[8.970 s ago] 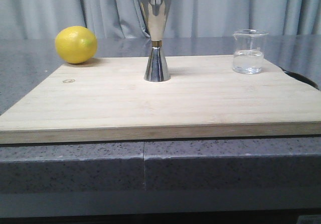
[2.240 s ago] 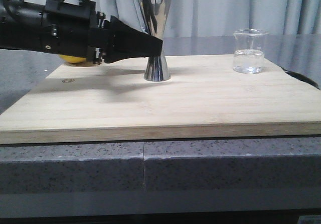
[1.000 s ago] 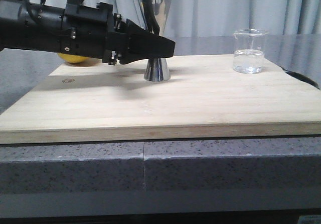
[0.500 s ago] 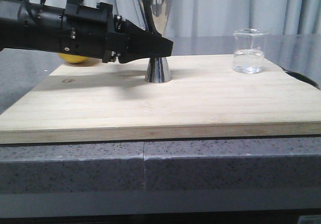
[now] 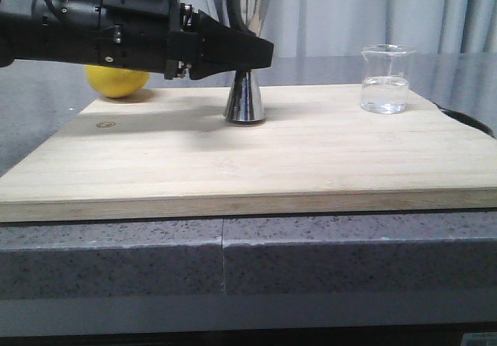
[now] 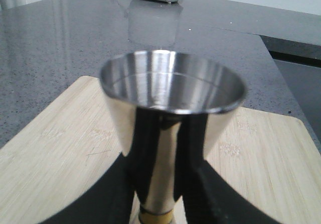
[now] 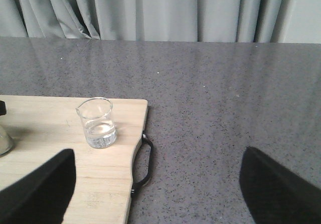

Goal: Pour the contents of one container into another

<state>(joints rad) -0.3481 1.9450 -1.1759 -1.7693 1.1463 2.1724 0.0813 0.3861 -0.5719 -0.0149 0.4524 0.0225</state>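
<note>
Reaching in from the left side of the front view, the left gripper has its black fingers on either side of the jigger, level with the narrow waist. In the left wrist view the two fingers flank the lower part of the upper cone just above the gold band, and they look to be pressed against the steel, so the jaws are pinching the jigger. Its base sits at or barely off the cutting board; the front view does not settle which. The upper cup opens straight above the jaws, and the jigger stands upright.

Well off to the far side of those jaws, near the board's right rear corner, the glass beaker stands upright with a little clear liquid in its bottom. A lemon lies behind the left arm, partly hidden by it, on the board's back left corner.

From the right wrist view, the right gripper hangs with its jaws spread wide, nothing between them. The beaker lies ahead of them and toward the left finger, well apart. The board's dark handle lies between them and the beaker.
</note>
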